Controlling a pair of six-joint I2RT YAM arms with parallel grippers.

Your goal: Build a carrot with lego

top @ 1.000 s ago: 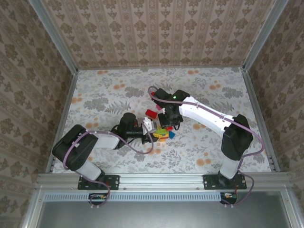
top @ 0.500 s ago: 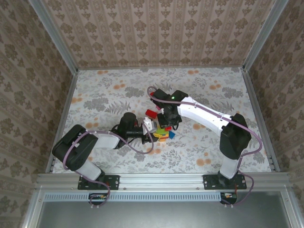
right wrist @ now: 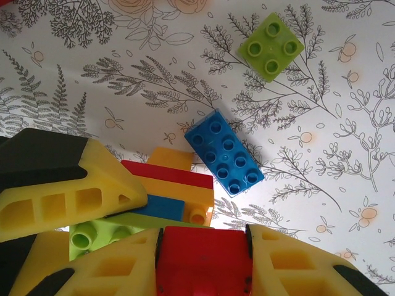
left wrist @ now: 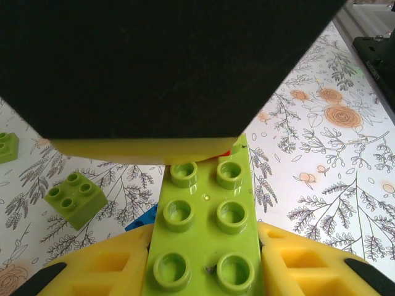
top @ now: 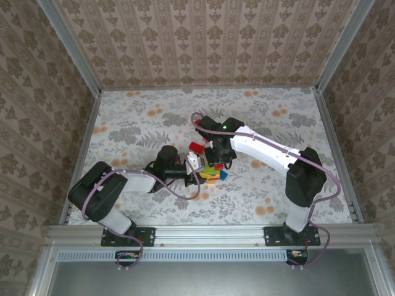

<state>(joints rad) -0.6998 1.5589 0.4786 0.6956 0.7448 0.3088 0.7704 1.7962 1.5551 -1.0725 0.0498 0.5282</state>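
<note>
Left gripper (left wrist: 207, 271) clamps a green lego brick (left wrist: 203, 209), its far end hidden behind a dark shape (left wrist: 154, 61). Right gripper (right wrist: 203, 265) pinches a red brick (right wrist: 203, 246) that is cut off by the frame edge. A blue brick (right wrist: 225, 152) lies at 12 o'clock on the worktop (right wrist: 321, 185).

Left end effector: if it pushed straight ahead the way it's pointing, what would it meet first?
Probably the right end effector: its black-and-yellow finger sits just past the green brick the left end effector holds; depth is unclear.
</note>
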